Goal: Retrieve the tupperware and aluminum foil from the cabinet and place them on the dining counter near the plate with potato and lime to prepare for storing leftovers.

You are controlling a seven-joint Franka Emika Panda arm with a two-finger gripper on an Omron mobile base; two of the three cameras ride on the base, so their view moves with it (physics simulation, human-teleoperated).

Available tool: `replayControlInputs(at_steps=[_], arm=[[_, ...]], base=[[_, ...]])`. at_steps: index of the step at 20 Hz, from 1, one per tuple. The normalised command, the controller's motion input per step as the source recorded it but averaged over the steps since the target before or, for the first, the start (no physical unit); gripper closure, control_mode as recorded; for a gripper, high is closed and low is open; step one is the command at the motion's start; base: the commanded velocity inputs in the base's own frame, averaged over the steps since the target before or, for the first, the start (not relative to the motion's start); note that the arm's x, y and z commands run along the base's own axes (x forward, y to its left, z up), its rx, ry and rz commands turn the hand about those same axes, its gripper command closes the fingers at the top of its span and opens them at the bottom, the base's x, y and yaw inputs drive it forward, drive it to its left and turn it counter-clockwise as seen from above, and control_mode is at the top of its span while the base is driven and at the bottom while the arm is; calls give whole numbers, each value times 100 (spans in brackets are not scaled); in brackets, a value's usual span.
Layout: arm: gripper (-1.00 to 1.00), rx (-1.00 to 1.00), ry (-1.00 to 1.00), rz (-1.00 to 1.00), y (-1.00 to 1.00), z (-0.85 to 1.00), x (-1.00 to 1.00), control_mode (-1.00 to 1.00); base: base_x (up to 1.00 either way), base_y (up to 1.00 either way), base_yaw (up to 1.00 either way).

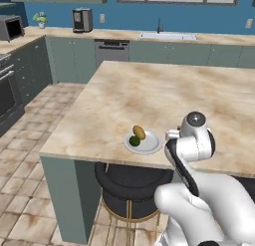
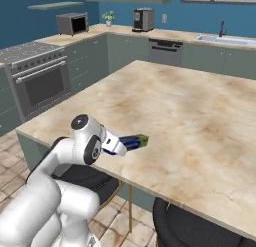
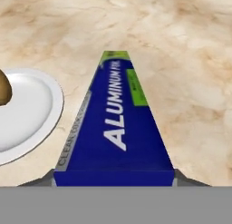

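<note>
My gripper (image 2: 120, 145) is shut on the aluminum foil (image 2: 135, 140), a long dark-blue carton with a yellow-green end. The carton points out over the dining counter (image 2: 190, 116), low above its near edge. In the hand view the aluminum foil (image 3: 118, 123) runs away from the gripper (image 3: 114, 180), with the white plate (image 3: 27, 114) just to its left. The plate (image 1: 149, 145) carries a brown potato (image 1: 139, 132) and a green lime (image 1: 134, 140). Whether the carton touches the marble I cannot tell. The tupperware is out of view.
Black round stools (image 1: 129, 183) stand under the island's near edge. Against the back wall are a counter with a sink (image 1: 167, 36) and a coffee machine (image 1: 82, 20). An oven and a microwave (image 2: 72, 23) stand at the left. Bare marble spreads beyond the plate.
</note>
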Motion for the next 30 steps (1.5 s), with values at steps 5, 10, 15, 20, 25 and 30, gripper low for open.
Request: replayControlInputs(at_steps=[5,10,15,20,25,30], arm=[[100,0,0,0,-11,-42,66,-100],[100,0,1,0,0,-56,53,-100],[-100,0,11,0,0,-67,13,-100],[-100,0,10,0,0,-1,2,-100],[-100,0,0,0,-2,98,-13,-100],[-100,0,0,0,0,100,-50,-100]], base=[[0,0,0],[0,0,0],[0,0,0],[0,0,0],[0,0,0],[0,0,0]])
